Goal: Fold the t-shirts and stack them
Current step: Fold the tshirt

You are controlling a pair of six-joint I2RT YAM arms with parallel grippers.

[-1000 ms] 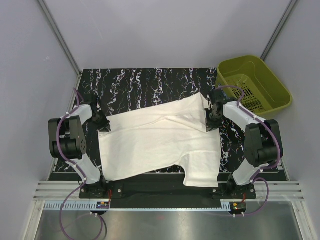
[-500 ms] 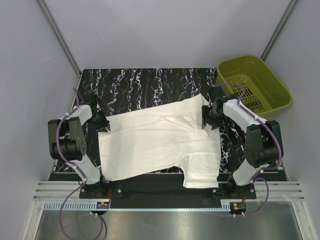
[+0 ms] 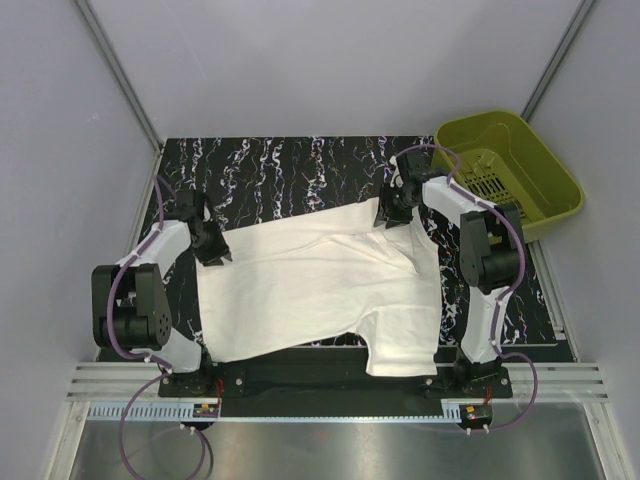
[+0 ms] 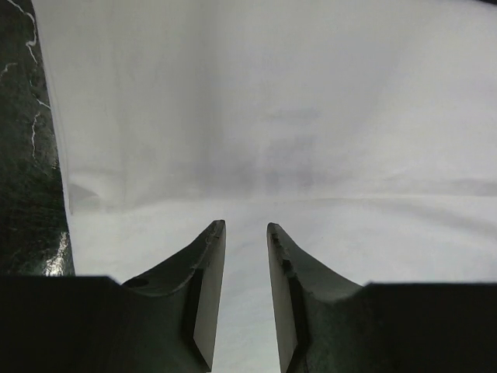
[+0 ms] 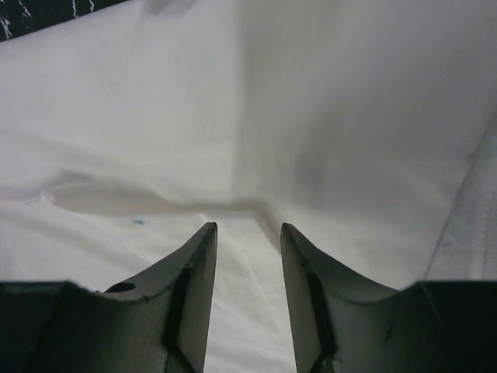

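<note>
**Shirt spread flat, both hands released at its far corners**

At the left side of the black, white-veined desk (image 3: 270,165), the left hand (image 3: 211,248) sits low at the t-shirt's left edge. In the left wrist view its fingers (image 4: 208,264) stand a little apart with nothing between them. Plain cloth lies beneath and ahead of them, and a strip of desk shows along the left border. A soft step in the fabric crosses just beyond the fingertips.

The t-shirt (image 3: 320,290) lies across the middle of the desk, off-white and plain on the side facing up. Its body runs from the left hand towards the right hand. One part reaches down to the near edge of the desk at lower right. A diagonal crease crosses its upper right portion.

The right hand (image 3: 392,211) is at the shirt's far right corner. In the right wrist view its fingers (image 5: 198,268) are parted and grasp nothing. They rest over the cloth, with a raised wrinkle just ahead of the tips.

Farther right, a yellow-green basket (image 3: 475,120) stands at the desk's far right corner, apart from the shirt.
</note>
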